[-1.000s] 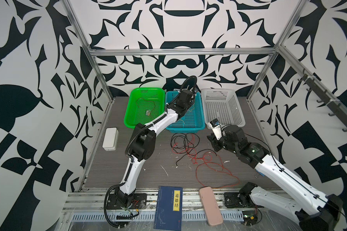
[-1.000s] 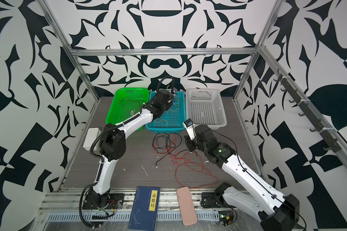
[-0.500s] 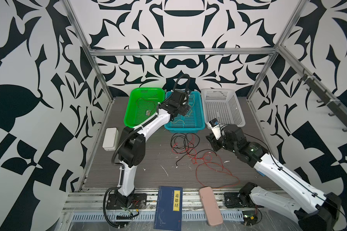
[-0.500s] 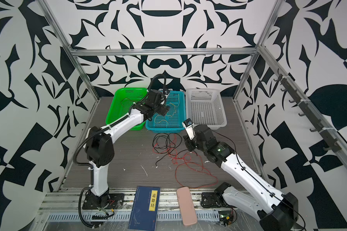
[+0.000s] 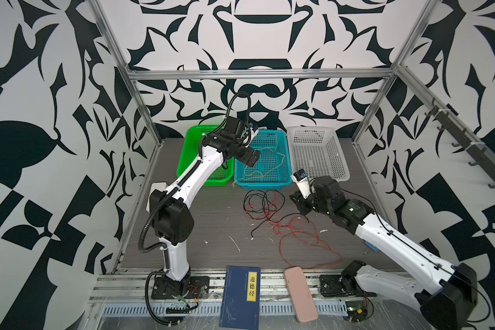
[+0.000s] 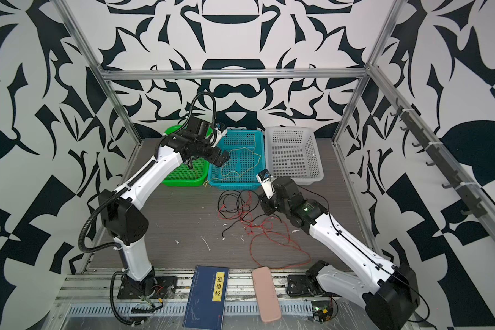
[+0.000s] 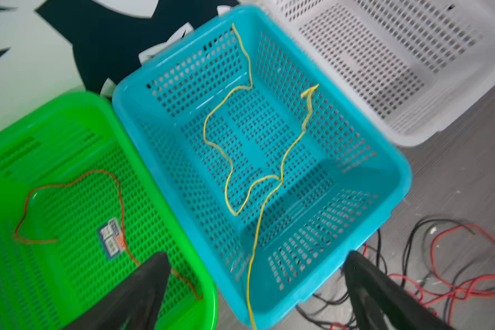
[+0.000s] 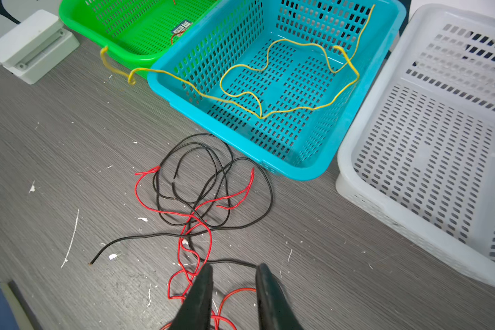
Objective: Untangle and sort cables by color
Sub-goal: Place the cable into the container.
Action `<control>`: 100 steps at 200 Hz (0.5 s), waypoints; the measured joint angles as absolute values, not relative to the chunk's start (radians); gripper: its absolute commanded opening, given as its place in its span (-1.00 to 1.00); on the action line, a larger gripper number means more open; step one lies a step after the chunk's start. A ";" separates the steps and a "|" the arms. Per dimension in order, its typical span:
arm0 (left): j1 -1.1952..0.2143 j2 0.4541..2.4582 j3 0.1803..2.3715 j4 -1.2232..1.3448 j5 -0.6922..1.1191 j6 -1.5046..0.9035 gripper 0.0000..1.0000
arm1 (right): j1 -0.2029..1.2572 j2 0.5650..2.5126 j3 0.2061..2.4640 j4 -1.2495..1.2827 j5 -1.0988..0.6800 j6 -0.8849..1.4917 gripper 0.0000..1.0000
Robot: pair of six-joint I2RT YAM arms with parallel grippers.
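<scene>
A pale yellow cable (image 7: 205,134) (image 8: 297,44) lies curled in the blue basket (image 5: 260,184), with one end hanging over the front rim. A thin red cable (image 7: 121,205) lies in the green basket (image 5: 184,160). Red and black cables (image 5: 266,208) (image 8: 195,211) are tangled on the table in front of the blue basket. My left gripper (image 7: 255,255) (image 5: 247,158) hangs wide open and empty above the line where the green and blue baskets meet. My right gripper (image 8: 235,267) (image 5: 297,200) is low over the tangle's right side, jaws somewhat apart, holding nothing.
An empty white basket (image 5: 317,154) stands right of the blue one. A long red loop (image 5: 312,243) trails toward the front edge. A white box (image 8: 32,45) sits at the table's left. A blue book (image 5: 240,297) and a pink case (image 5: 300,294) lie on the front rail.
My left gripper opened wide and drew back from deep over the blue basket toward its front left; the arm's elbow swung left. The right arm has shifted slightly left.
</scene>
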State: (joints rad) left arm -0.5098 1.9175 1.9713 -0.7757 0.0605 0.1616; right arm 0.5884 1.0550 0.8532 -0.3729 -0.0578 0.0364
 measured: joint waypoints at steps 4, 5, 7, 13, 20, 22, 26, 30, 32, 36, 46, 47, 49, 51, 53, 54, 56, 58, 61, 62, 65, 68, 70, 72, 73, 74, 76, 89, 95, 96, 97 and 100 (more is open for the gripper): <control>-0.508 1.929 1.992 -0.780 0.068 0.159 0.99 | 0.588 1.055 0.854 -0.373 -0.060 0.039 -0.40; -0.508 1.931 1.996 -0.779 0.070 0.157 0.99 | 0.588 1.055 0.854 -0.372 -0.060 0.039 -0.40; -0.506 1.940 2.009 -0.782 0.075 0.154 0.99 | 0.588 1.055 0.854 -0.371 -0.061 0.041 -0.40; -0.501 1.958 2.041 -0.786 0.091 0.145 0.99 | 0.588 1.055 0.854 -0.369 -0.064 0.045 -0.40; -0.496 1.977 2.074 -0.791 0.110 0.133 0.99 | 0.588 1.055 0.855 -0.369 -0.067 0.050 -0.40; -0.495 1.984 2.085 -0.794 0.115 0.128 0.99 | 0.588 1.055 0.855 -0.368 -0.068 0.050 -0.40; -0.492 1.994 2.102 -0.796 0.126 0.121 0.99 | 0.588 1.055 0.856 -0.368 -0.071 0.053 -0.40; -0.489 2.006 2.120 -0.797 0.136 0.112 0.96 | 0.588 1.055 0.856 -0.368 -0.074 0.054 -0.40; -0.488 2.008 2.125 -0.797 0.140 0.108 0.94 | 0.588 1.055 0.857 -0.368 -0.075 0.056 -0.40; -0.484 2.017 2.135 -0.796 0.149 0.100 0.90 | 0.588 1.055 0.859 -0.369 -0.079 0.058 -0.40; -0.471 2.019 2.140 -0.797 0.170 0.075 0.81 | 0.588 1.060 0.868 -0.373 -0.086 0.060 -0.41; -0.470 2.019 2.139 -0.797 0.171 0.074 0.80 | 0.588 1.061 0.870 -0.374 -0.087 0.061 -0.41; -0.467 2.019 2.138 -0.798 0.177 0.075 0.78 | 0.588 1.062 0.874 -0.375 -0.088 0.061 -0.41; -0.465 2.019 2.137 -0.798 0.180 0.073 0.76 | 0.588 1.063 0.876 -0.376 -0.089 0.062 -0.41; -0.463 2.016 2.133 -0.797 0.185 0.063 0.74 | 0.588 1.065 0.881 -0.377 -0.090 0.062 -0.41; -0.462 2.015 2.132 -0.796 0.186 0.063 0.74 | 0.588 1.066 0.884 -0.378 -0.091 0.062 -0.41; -0.460 2.014 2.129 -0.796 0.190 0.066 0.73 | 0.588 1.068 0.888 -0.379 -0.093 0.062 -0.41; -0.458 2.010 2.125 -0.796 0.194 0.059 0.73 | 0.588 1.069 0.891 -0.378 -0.093 0.063 -0.41; -0.456 2.005 2.116 -0.794 0.198 0.056 0.72 | 0.588 1.071 0.897 -0.378 -0.095 0.064 -0.41; -0.455 2.003 2.114 -0.794 0.200 0.056 0.72 | 0.588 1.073 0.899 -0.378 -0.095 0.064 -0.41; -0.453 1.997 2.104 -0.796 0.203 0.051 0.72 | 0.588 1.075 0.905 -0.378 -0.097 0.064 -0.41; -0.451 1.989 2.091 -0.795 0.205 0.048 0.72 | 0.588 1.077 0.911 -0.377 -0.098 0.064 -0.41; -0.450 1.983 2.082 -0.795 0.206 0.050 0.72 | 0.588 1.078 0.915 -0.377 -0.100 0.065 -0.41; -0.449 1.977 2.075 -0.797 0.207 0.047 0.72 | 0.588 1.079 0.919 -0.377 -0.101 0.064 -0.41; -0.448 1.971 2.066 -0.797 0.207 0.044 0.72 | 0.588 1.080 0.922 -0.376 -0.101 0.065 -0.41; -0.448 1.969 2.062 -0.797 0.207 0.044 0.72 | 0.588 1.080 0.923 -0.376 -0.102 0.064 -0.41; -0.446 1.961 2.049 -0.798 0.207 0.044 0.72 | 0.588 1.081 0.926 -0.376 -0.102 0.064 -0.41; -0.441 1.889 1.955 -0.807 0.200 0.036 0.71 | 0.588 1.082 0.939 -0.371 -0.106 0.064 -0.41; -0.441 1.849 1.907 -0.814 0.190 0.030 0.72 | 0.588 1.082 0.941 -0.368 -0.108 0.064 -0.41; -0.441 1.844 1.901 -0.814 0.189 0.028 0.72 | 0.588 1.082 0.941 -0.368 -0.109 0.064 -0.41; -0.441 1.839 1.896 -0.815 0.188 0.028 0.72 | 0.588 1.082 0.941 -0.368 -0.109 0.064 -0.41; -0.442 1.811 1.865 -0.820 0.179 0.021 0.67 | 0.588 1.082 0.941 -0.366 -0.110 0.064 -0.41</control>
State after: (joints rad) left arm -0.4419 1.8107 1.8652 -0.8200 0.1795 0.0212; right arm 0.5884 1.0817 0.9413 -0.3660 -0.1097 0.0643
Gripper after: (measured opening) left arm 0.859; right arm 0.296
